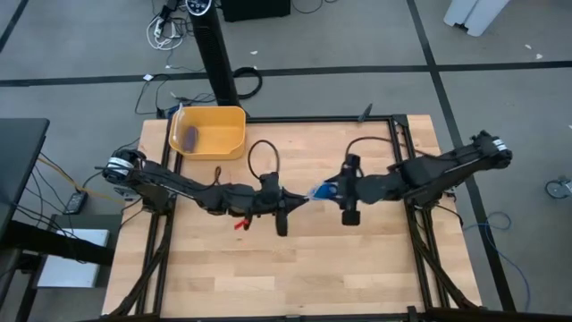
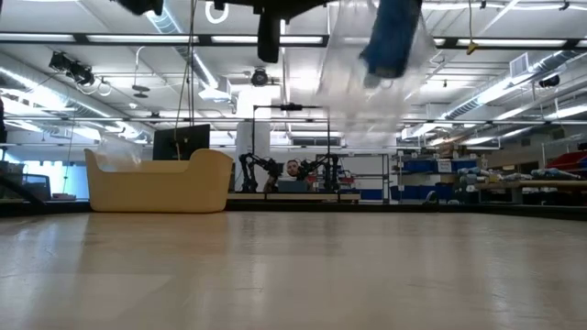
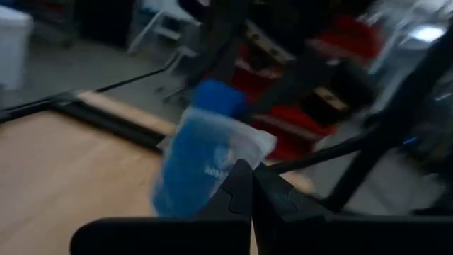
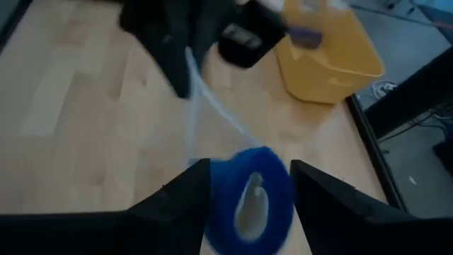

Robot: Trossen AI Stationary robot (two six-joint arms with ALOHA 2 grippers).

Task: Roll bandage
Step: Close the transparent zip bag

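Note:
The bandage (image 4: 249,198) is a bright blue roll inside a clear crinkly plastic packet (image 3: 248,145). Both are held in the air above the table's middle, between my two grippers. My right gripper (image 1: 331,190) is part open around the roll end. My left gripper (image 1: 299,199) is shut on the packet's other end. The low view shows the blue roll (image 2: 393,32) and the clear plastic (image 2: 353,64) high above the tabletop. In the left wrist view the blue roll (image 3: 195,163) shows through the plastic just beyond my fingers. My left gripper pinches the packet's edge (image 3: 244,164) between its two shut fingertips, coming level from the table's left. The packet is lifted clear of the table. My right gripper has the blue roll's sides (image 4: 219,191) between its two part-open fingers, coming at a slant from the table's right. The roll's open end faces the wrist camera. The clear plastic (image 4: 205,99) stretches from the roll to my left gripper.
A yellow bin (image 1: 208,131) stands at the table's far left with a dull purple-grey cylinder (image 1: 190,136) in it. A small red object (image 1: 239,224) lies near my left arm. A black post (image 1: 214,54) rises behind the bin. Bare wood lies along the near side.

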